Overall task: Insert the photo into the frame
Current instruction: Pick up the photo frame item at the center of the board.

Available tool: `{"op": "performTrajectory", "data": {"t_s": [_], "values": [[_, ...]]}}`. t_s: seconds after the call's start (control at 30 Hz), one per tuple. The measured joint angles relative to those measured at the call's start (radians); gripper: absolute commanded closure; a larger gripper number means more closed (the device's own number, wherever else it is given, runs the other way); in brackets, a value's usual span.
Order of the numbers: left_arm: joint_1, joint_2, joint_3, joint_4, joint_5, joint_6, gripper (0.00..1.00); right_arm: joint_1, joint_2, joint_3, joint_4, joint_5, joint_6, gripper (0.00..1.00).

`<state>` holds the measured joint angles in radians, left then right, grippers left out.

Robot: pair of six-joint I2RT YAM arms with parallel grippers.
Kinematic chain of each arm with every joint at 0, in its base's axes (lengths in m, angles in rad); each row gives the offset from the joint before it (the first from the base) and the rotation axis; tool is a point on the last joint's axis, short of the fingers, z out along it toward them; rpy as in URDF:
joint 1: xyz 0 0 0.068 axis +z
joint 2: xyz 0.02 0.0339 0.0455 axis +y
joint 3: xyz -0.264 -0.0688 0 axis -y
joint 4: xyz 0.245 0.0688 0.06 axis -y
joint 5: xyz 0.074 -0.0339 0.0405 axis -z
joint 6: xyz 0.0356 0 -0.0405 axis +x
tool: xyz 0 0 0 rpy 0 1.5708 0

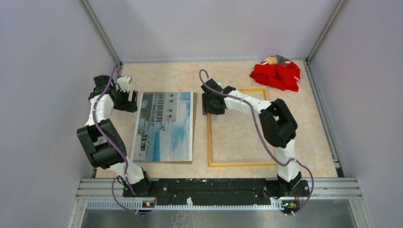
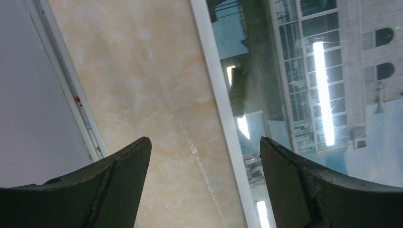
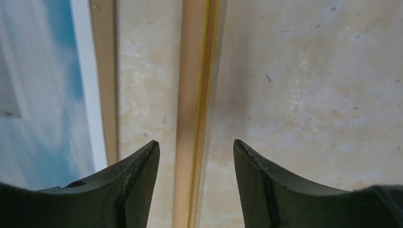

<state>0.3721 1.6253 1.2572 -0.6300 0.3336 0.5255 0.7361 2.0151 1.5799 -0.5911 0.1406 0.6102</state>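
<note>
On the table (image 1: 166, 76), the photo (image 1: 164, 126) is lying face up on a brown backing board (image 1: 194, 123), with the frame (image 1: 242, 164) just beside it to the right. Risk: the print is sitting flat and glossy, so closing fingers could slip off or crease its edge. Taken by one rail, the frame could swing into the board. Over the photo's far left edge the left hand (image 2: 204, 142) is hovering released, the white border between its fingers. Meanwhile the right hand (image 3: 196, 142) is straddling the frame's left rail, unclenched, with gaps on both sides.

one photo (image 1: 164, 126) by the left gripper (image 1: 134, 101), one frame (image 1: 242, 164) under the right gripper (image 1: 212, 109), one backing board (image 3: 104, 71), one red cloth (image 1: 277, 73).
</note>
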Motion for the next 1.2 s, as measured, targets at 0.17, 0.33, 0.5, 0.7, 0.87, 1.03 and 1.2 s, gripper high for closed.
{"op": "performTrajectory", "data": {"t_s": [0.17,0.33,0.5,0.7,0.87,1.03,1.2], "values": [[0.048,-0.001,-0.027,0.006,-0.024,0.026,0.08,0.002,0.118,0.053,-0.028,0.027,-0.004,0.51],[0.080,-0.001,-0.037,0.024,-0.069,0.050,0.08,0.002,0.118,0.064,-0.031,0.072,0.027,0.62],[0.086,-0.001,-0.057,0.054,-0.093,0.062,0.08,-0.002,0.118,0.049,-0.027,0.107,0.059,0.62],[0.086,0.003,-0.064,0.058,-0.093,0.074,0.06,-0.002,0.116,0.049,-0.048,0.138,0.058,0.26],[0.087,0.031,-0.064,0.088,-0.121,0.080,0.03,0.002,0.058,0.050,-0.060,0.120,0.046,0.07],[0.109,0.080,-0.064,0.130,-0.172,0.095,0.03,0.032,-0.058,0.052,-0.017,0.023,0.047,0.05],[0.140,0.103,-0.069,0.168,-0.211,0.111,0.06,0.140,-0.044,0.060,0.029,-0.057,0.051,0.06]]}}
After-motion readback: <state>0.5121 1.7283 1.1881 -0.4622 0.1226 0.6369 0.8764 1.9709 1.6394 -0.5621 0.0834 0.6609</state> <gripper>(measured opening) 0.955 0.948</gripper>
